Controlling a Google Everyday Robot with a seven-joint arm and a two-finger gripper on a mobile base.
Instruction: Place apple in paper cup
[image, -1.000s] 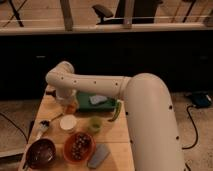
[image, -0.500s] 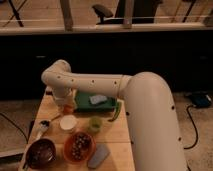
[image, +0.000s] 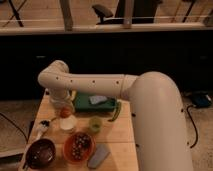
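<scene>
The apple (image: 65, 112) is a small orange-red fruit held at the tip of my gripper (image: 64, 107). The gripper hangs down from the white arm at the left side of the wooden table (image: 117, 132) and is shut on the apple. The paper cup (image: 68, 123) is a short white cup standing directly beneath the apple, which sits just above the cup's mouth. The gripper body hides the top of the apple.
A small green cup (image: 95, 123) stands right of the paper cup. An orange bowl of dark bits (image: 79, 146) and a dark bowl (image: 41, 152) are at the front. A green tray (image: 85, 104) holds a grey-blue sponge (image: 98, 99). A green pepper (image: 116, 112) and a grey object (image: 98, 156) also lie there.
The arm has swung a little left and the gripper has come down with the apple, from beside the tray to just over the paper cup.
</scene>
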